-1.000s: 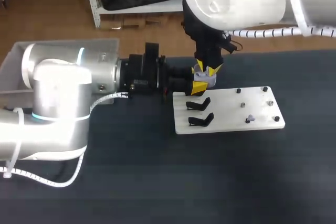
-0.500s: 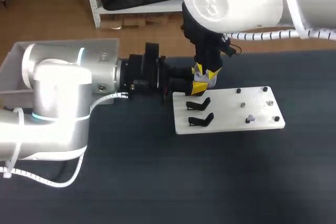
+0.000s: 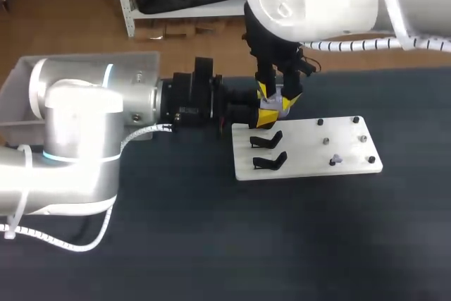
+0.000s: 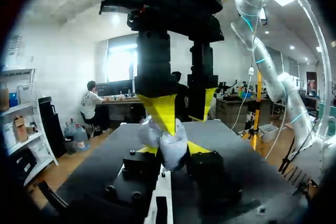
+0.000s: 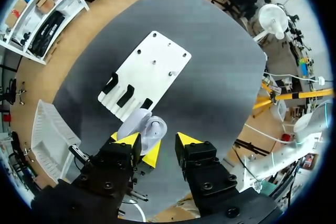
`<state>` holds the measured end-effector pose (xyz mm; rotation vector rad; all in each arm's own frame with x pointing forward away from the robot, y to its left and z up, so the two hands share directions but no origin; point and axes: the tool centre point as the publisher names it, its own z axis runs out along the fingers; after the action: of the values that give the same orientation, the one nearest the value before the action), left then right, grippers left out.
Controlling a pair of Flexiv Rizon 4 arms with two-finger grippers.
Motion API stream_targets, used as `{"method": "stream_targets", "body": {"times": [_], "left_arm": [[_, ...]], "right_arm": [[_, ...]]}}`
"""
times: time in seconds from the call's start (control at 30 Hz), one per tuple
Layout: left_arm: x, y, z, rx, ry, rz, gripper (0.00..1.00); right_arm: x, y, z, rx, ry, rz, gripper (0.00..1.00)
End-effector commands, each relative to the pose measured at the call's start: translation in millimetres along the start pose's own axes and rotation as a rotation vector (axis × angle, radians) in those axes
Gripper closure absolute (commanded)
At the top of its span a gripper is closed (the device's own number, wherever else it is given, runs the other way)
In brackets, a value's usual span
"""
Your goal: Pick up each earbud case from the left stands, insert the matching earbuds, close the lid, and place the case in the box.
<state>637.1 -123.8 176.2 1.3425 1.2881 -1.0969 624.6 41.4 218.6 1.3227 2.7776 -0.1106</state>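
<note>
Left pincer [image 4: 172, 149] is clamped on the open earbud case [image 4: 169, 142] just behind the white board [image 3: 310, 166]. Right pincer [image 5: 157, 142], fingers apart, hangs above. Black stands [image 3: 268, 139] occupy the board, on a dark bench [image 3: 211, 244].

Open passage: the dark table [image 3: 282, 237] on the near side of the white board [image 3: 303, 156] and to its right. Obstacles: the left arm [image 3: 106, 114] lying across the table's left side; the left gripper [image 3: 270, 113] and right gripper [image 3: 276, 96] crowded with the earbud case [image 3: 275, 106] at the board's far left corner; two black stands [image 3: 266, 139] on the board's left part; small pegs [image 3: 325, 141] on its right part.
</note>
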Motion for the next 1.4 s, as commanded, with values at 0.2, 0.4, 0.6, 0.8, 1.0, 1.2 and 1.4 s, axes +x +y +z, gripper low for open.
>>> {"method": "stream_targets", "body": {"times": [0.2,0.4,0.6,0.8,1.0,1.2,1.4], "left_arm": [[1.8,-1.4,-0.2,-0.006,-0.009,0.005,1.0],[1.8,-1.4,-0.2,-0.006,-0.009,0.005,1.0],[1.8,-1.4,-0.2,-0.006,-0.009,0.005,1.0],[1.8,-1.4,-0.2,-0.006,-0.009,0.005,1.0],[1.8,-1.4,-0.2,-0.006,-0.009,0.005,1.0],[1.8,-1.4,-0.2,-0.006,-0.009,0.005,1.0],[1.8,-1.4,-0.2,-0.006,-0.009,0.005,1.0]], "right_arm": [[8.4,-31.7,-15.7,-0.149,-0.014,-0.094,0.59],[15.2,-58.2,-15.0,-0.28,-0.065,-0.275,0.0],[11.9,-84.3,-15.5,-0.366,-0.075,-0.373,0.0],[9.4,-98.2,-16.7,-0.382,-0.102,-0.477,0.0],[4.7,-99.2,-13.0,-0.335,-0.105,-0.431,0.0],[4.7,-99.2,-13.0,-0.335,-0.105,-0.431,0.0],[4.7,-99.2,-13.0,-0.335,-0.105,-0.431,0.0]]}}
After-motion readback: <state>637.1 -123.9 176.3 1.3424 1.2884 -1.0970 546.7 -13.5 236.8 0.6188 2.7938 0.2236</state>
